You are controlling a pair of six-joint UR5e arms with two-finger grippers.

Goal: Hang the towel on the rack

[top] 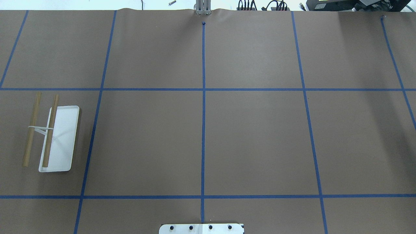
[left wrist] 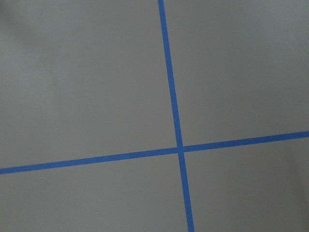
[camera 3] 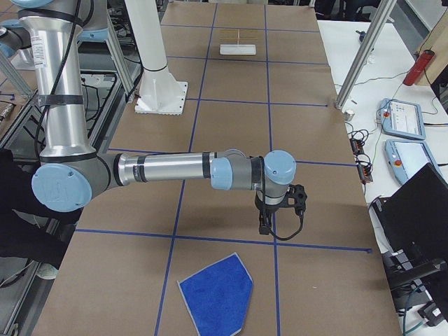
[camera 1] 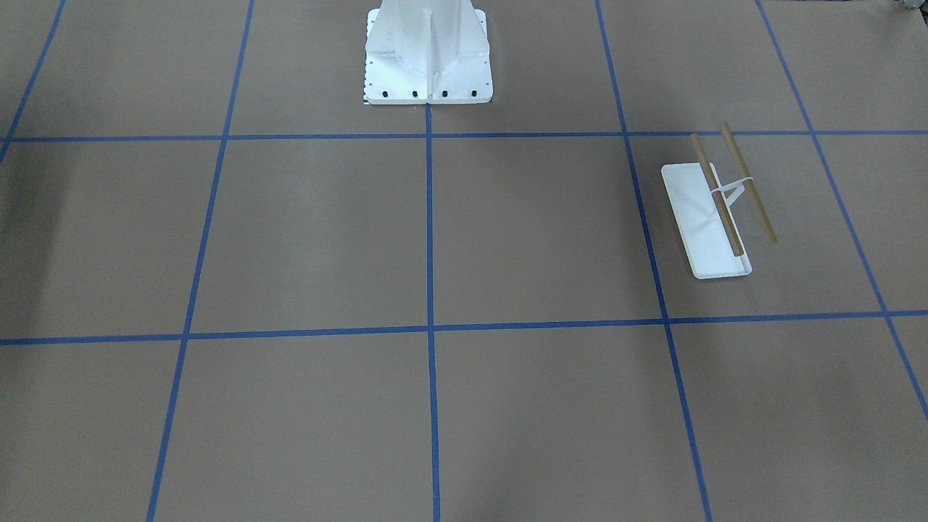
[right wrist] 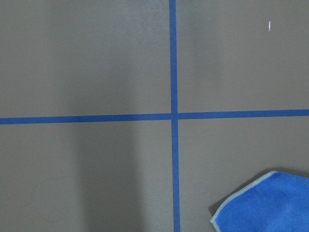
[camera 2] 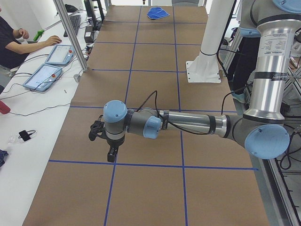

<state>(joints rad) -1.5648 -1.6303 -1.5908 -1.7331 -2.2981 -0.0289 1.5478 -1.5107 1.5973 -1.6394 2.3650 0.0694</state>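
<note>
The towel (camera 3: 217, 294), bright blue with a pale stitched edge, lies flat on the brown table near its right end. One corner shows in the right wrist view (right wrist: 270, 205), and it is small and far in the exterior left view (camera 2: 157, 12). The rack (camera 1: 714, 210), a white tray base with two brown rods, stands at the table's left end (top: 55, 136) (camera 3: 239, 40). My right gripper (camera 3: 264, 222) hangs above the table just beyond the towel. My left gripper (camera 2: 111, 154) hangs over bare table. Both are open.
The white bolted pedestal (camera 1: 428, 65) stands at the robot's side of the table (camera 3: 159, 94). Blue tape lines cross the brown surface. An operator (camera 2: 14, 42) sits at a side bench with tablets (camera 2: 47, 75). Metal posts (camera 3: 360, 59) rise along that edge.
</note>
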